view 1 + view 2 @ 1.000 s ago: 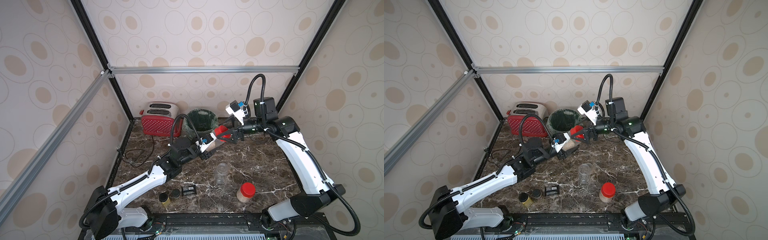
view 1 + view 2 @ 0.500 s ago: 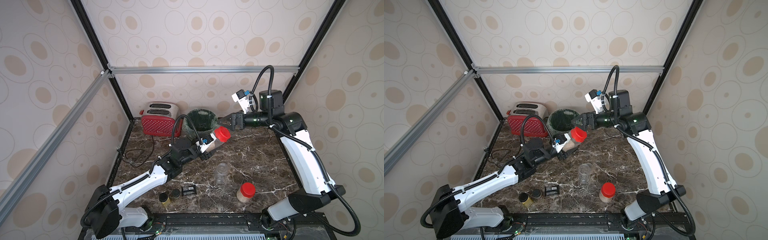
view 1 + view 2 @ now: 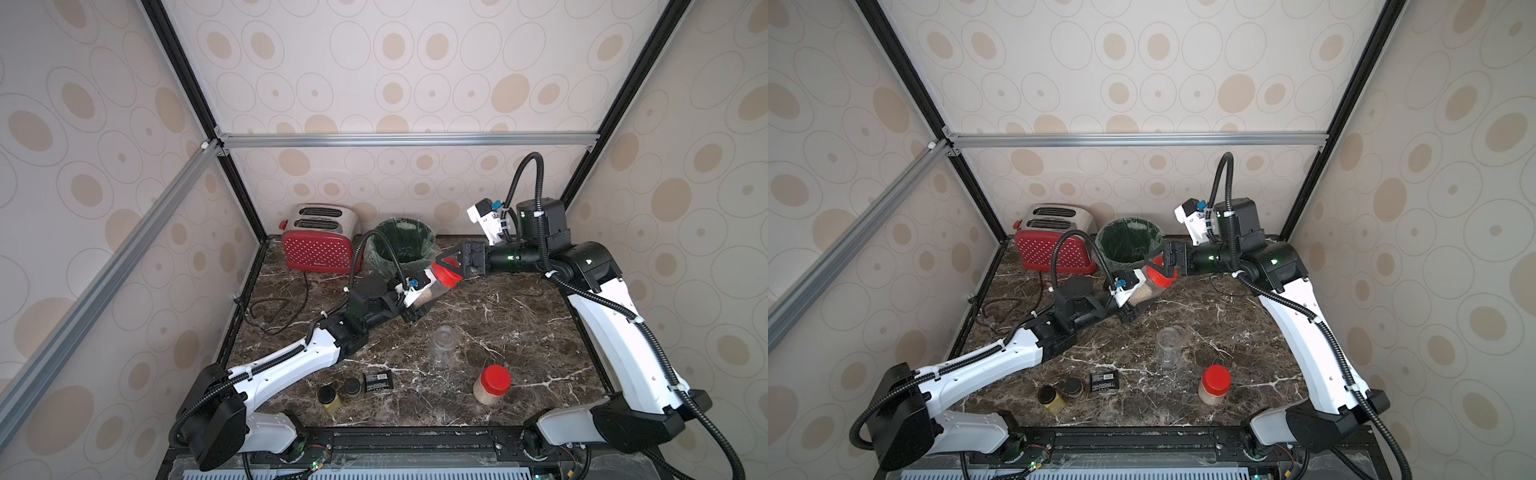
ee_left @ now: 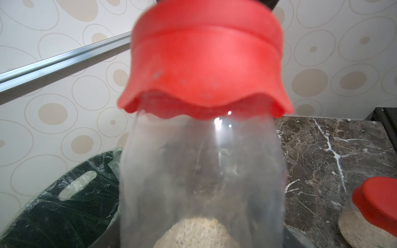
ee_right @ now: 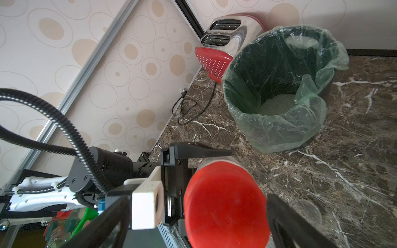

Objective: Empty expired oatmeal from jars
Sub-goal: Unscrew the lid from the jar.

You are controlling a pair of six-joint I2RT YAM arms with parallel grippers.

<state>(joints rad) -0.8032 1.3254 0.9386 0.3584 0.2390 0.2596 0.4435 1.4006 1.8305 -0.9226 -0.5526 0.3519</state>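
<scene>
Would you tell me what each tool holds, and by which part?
Left tool grips the jar by its clear body; right tool, open around the red lid, holds nothing.

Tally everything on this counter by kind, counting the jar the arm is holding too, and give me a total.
Clear jars: 3
Small black-lidded jars: 2
Toaster: 1
Bin: 1
Black packet: 1
Total: 8

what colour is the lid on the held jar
Red lid, shown best in the right wrist view.
</scene>
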